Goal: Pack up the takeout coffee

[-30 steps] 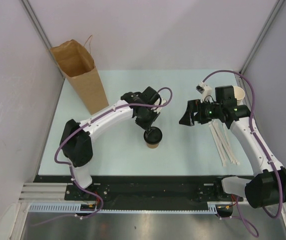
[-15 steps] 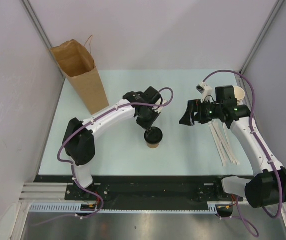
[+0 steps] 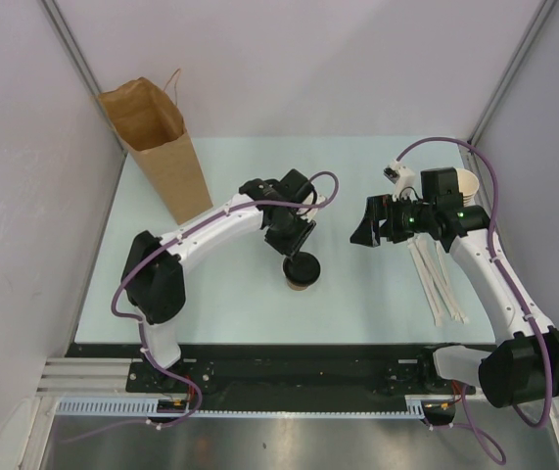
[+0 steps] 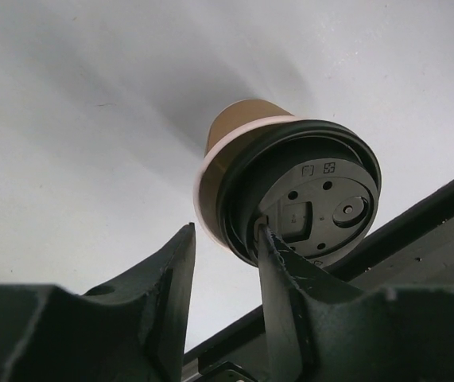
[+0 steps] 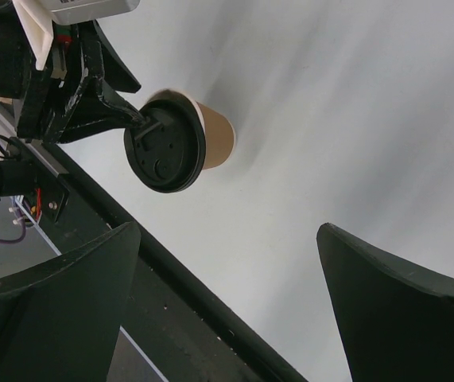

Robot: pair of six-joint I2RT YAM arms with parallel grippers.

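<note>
The left gripper (image 4: 223, 239) hangs over the takeout coffee (image 3: 301, 272), which stands upright near the centre of the table (image 3: 357, 313). Its jaws are parted astride the rim of the black lid (image 4: 314, 203), with one fingertip touching the lid top and nothing pinched (the lid looks slightly askew, so this is probably a seating press). The right gripper (image 3: 368, 231) hovers spread wide and empty at 3 o'clock of the cup, beyond it the cup stack (image 3: 468, 183) and white sticks (image 3: 438, 284). The paper bag (image 3: 157, 147) stands open at 10 o'clock, and the left forearm (image 3: 222, 217) likely crosses that route.
</note>
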